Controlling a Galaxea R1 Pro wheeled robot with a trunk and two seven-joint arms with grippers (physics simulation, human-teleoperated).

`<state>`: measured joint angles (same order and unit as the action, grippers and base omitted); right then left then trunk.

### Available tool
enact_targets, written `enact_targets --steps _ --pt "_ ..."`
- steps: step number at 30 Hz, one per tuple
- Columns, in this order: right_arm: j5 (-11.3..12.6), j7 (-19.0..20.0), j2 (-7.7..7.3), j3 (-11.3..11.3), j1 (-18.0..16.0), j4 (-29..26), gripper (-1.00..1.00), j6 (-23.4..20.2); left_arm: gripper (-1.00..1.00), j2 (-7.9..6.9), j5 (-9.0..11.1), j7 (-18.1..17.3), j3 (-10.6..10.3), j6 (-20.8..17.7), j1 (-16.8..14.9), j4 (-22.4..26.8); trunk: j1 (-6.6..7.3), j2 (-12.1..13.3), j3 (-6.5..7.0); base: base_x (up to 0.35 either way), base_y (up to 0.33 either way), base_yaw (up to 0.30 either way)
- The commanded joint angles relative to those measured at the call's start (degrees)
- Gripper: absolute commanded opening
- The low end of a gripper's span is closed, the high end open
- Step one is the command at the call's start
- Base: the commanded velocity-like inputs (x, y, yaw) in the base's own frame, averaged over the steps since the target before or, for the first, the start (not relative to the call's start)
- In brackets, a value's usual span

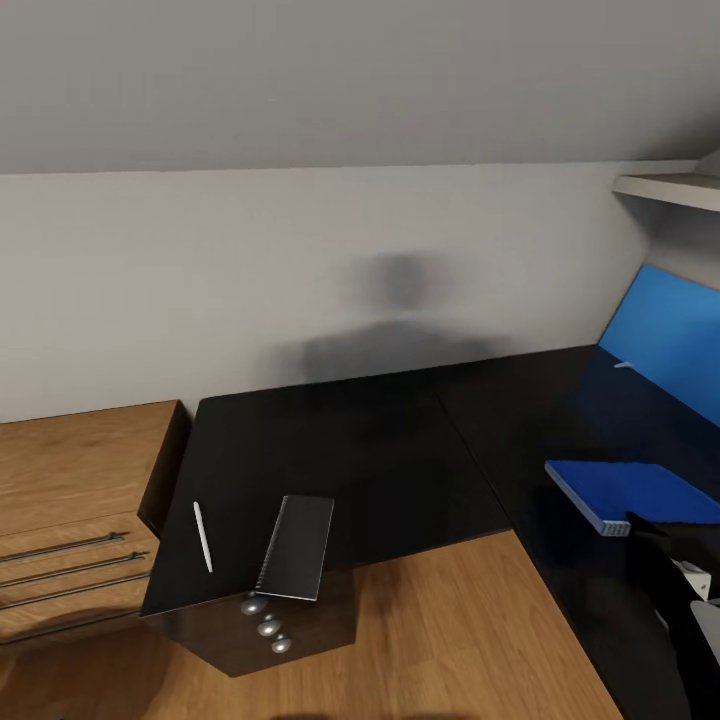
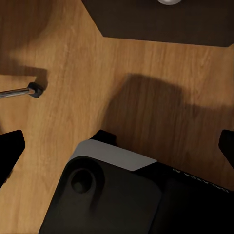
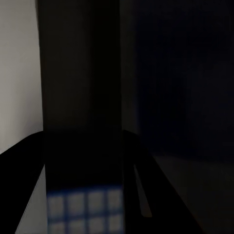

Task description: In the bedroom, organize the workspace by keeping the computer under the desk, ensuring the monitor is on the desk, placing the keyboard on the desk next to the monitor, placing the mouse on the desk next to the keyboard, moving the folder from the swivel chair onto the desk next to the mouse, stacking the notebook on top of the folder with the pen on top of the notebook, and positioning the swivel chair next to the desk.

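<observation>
The glossy black desk (image 1: 380, 450) runs along the wall and turns down the right side. On its right wing lies the blue folder (image 1: 632, 492). Behind it stands a bright blue flat panel (image 1: 668, 335), seemingly the monitor. My right gripper (image 1: 645, 526) is a dark shape at the folder's near corner, and its fingers are too dark to read. The grey notebook (image 1: 297, 546) and the white pen (image 1: 203, 536) lie on the left end, above the drawer knobs (image 1: 266, 620). My left gripper (image 2: 117, 146) hangs open over the wood floor (image 2: 73, 73).
A light wood dresser (image 1: 70, 470) with long handles (image 1: 70, 562) stands against the desk's left end. A pale shelf (image 1: 670, 187) juts out at the upper right. Wood floor (image 1: 450, 630) fills the desk's inner corner. My own base (image 2: 112, 195) is below the left gripper.
</observation>
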<state>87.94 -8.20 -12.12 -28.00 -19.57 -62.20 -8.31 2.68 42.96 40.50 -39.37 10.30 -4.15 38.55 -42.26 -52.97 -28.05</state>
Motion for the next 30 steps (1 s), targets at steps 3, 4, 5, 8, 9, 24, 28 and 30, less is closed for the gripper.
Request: enact_targets --steps 3,4,5,8,9,24,28,30 --pt "0.66 -0.34 0.23 -0.13 -0.03 -0.37 -1.0 -0.22 1.0 -0.05 0.55 0.29 -0.36 0.42 -0.07 0.03 -0.01 -0.04 -0.06 0.0 0.0 0.0" --pt "0.71 -0.33 0.25 -0.13 -0.03 -0.43 -1.0 -0.22 1.0 -0.05 0.55 0.29 -0.36 0.42 -0.07 0.03 -0.01 -0.04 -0.06 0.0 0.0 0.0" --pt "0.71 -0.32 0.26 -0.13 -0.03 -0.46 -1.0 -0.22 1.0 -0.05 0.54 0.23 -0.36 0.42 -0.07 0.03 -0.01 -0.04 -0.06 0.0 0.0 0.0" --pt "0.73 -0.44 0.29 -0.07 -0.03 -0.58 -1.0 -0.38 1.0 0.01 0.54 0.2 -0.37 0.42 -0.07 0.03 -0.01 -0.04 -0.06 0.0 0.0 0.0" --pt "0.76 -0.47 0.27 -0.02 -0.03 -0.65 -1.0 -0.46 1.0 -0.02 0.54 0.22 -0.36 0.42 -0.07 0.03 -0.01 -0.04 -0.06 0.0 0.0 0.0" --pt "0.5 -0.8 0.66 0.05 -0.03 -1.78 1.0 -0.4 1.0 -0.05 0.63 0.29 -0.36 0.42 -0.07 0.03 -0.01 -0.04 -0.06 0.0 0.0 0.0" --pt "0.48 -0.76 0.62 0.05 -0.03 -1.87 1.0 -0.47 1.0 -0.05 0.63 0.21 -0.36 0.35 -0.07 0.03 -0.01 -0.04 -0.06 -0.165 0.0 0.0" --pt "0.48 -0.75 0.64 0.05 -0.03 -1.87 1.0 -0.47 1.0 -0.05 0.64 0.2 -0.36 0.34 -0.07 0.03 -0.01 -0.04 -0.06 -0.293 0.0 0.0"
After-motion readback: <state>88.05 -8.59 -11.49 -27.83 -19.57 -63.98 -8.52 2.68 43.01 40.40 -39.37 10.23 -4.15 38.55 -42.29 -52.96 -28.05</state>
